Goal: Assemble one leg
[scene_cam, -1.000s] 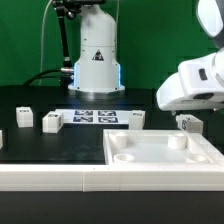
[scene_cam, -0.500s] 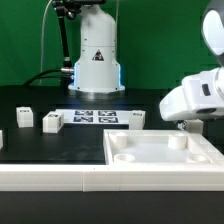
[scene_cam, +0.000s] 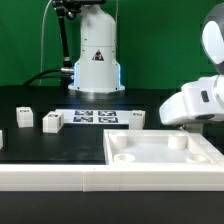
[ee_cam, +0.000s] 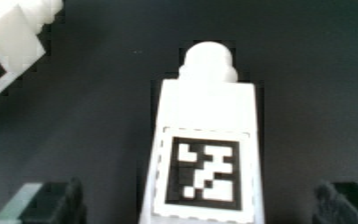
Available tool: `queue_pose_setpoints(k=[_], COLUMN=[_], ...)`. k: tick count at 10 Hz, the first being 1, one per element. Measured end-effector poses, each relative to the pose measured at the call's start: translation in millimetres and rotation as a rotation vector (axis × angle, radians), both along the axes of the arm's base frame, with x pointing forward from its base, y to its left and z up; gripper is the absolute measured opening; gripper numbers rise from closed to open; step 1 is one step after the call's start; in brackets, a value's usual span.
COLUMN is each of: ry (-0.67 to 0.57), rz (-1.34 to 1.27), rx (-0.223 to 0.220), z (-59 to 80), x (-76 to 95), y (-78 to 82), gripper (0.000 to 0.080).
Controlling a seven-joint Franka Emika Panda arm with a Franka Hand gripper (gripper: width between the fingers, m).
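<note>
The leg [ee_cam: 206, 130] lay lengthwise on the dark surface [ee_cam: 318, 90]. Its tag [ee_cam: 206, 172] faced the wrist camera and its rounded peg [ee_cam: 208, 60] pointed away from the hand [ee_cam: 199, 200]. This attitude left both long side faces exposed for a pinch. The leg sat centred in the wrist view. In the exterior view it was partly hidden behind the wrist [scene_cam: 195, 100], which hung at the exterior view's right, mid-height of the frame, just beyond the far edge of the panel [scene_cam: 155, 150].

The hand was apart. The two fingers [ee_cam: 44, 200] stood one on each side of the leg, with dark surface showing between each finger and the leg. No contact was visible. This straddle put the leg on the hand's centre line, so closing would probably bear evenly on both side faces. Judged step: approach to grasp, grasp not yet made.

A second tagged part [ee_cam: 5, 50] lay near the leg but apart from it, outside the fingers' span. What it was could not be told.

The panel, sockets up, filled the lower right of the exterior frame close to the leg, presumably to keep the carry to a socket short. The marker board [scene_cam: 95, 117] lay at centre, in front of the base [scene_cam: 97, 60]. Spare legs [scene_cam: 53, 121] stood well apart at the exterior view's left.
</note>
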State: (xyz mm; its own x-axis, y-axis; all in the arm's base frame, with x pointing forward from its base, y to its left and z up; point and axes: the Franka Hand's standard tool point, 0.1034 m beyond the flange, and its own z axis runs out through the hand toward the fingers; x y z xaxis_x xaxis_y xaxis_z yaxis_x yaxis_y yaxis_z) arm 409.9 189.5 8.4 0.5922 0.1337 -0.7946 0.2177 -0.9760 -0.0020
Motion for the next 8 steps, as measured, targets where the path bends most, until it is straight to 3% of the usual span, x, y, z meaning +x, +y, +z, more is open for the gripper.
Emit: queue_pose_setpoints(k=[2,3,4,5,8], ry=[0.000,0.000,0.000,0.000,0.000], rz=[0.000,0.000,0.000,0.001,0.001], rx=[0.001,0.001,0.001,0.001,0.001], z=[-0.1,-0.1,-0.1,-0.1,-0.1], x=[0.0,0.0,0.0,0.0,0.1], y=[-0.2,-0.2,-0.2,-0.2,-0.2], gripper=[0.0605,0.0430,0.0430,0.0289,0.0290])
